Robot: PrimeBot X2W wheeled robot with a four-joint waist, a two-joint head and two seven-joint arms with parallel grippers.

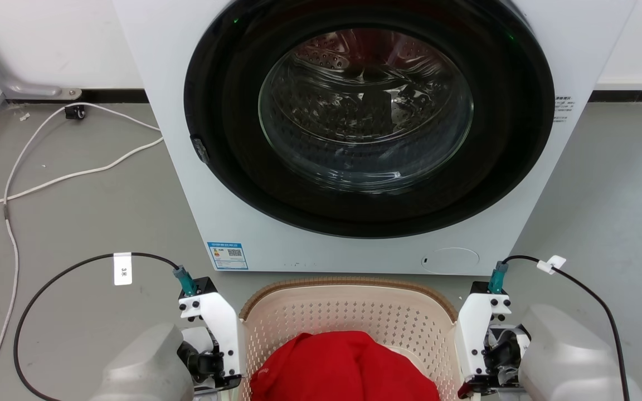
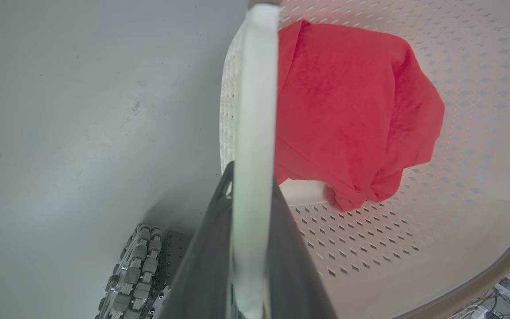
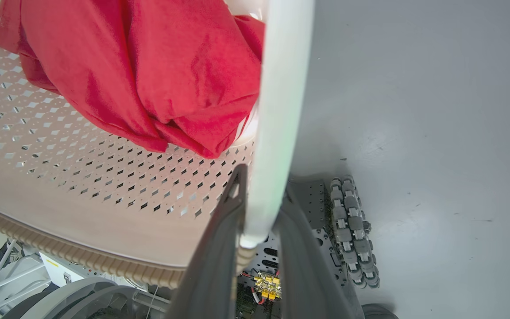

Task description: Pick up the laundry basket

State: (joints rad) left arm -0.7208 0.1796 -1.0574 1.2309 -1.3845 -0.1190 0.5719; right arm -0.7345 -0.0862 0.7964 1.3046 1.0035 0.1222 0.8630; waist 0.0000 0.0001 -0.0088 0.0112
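Clamping the white side handles, both sets of jaws are closed on the laundry basket (image 1: pixel 349 312). The jaws of the left gripper (image 2: pixel 253 175) stand one dark finger on the inner face and one on the outer face of the left handle (image 2: pixel 255 88). The jaws of the right gripper (image 3: pixel 264 181) pinch the right handle (image 3: pixel 281 88) in the same way. In both wrist views the white band runs straight up between the fingers, so each hold looks centred rather than caught by a tip.

Inside the basket a red garment (image 1: pixel 343 367) lies bunched on the perforated bottom, roughly midway between the two handles. Just beyond the far brown rim of the basket stands the washing machine (image 1: pixel 148 83), its door shut. The grey floor (image 1: pixel 76 223) spreads out on either side of the basket.

By my reading, the reach and the two-handed grasp are done and the lift is what remains. Whether the bottom of the basket has left the floor I cannot tell, since no view shows its underside. The raise will need both arms to go up evenly, or the basket will tip and the garment will slide.
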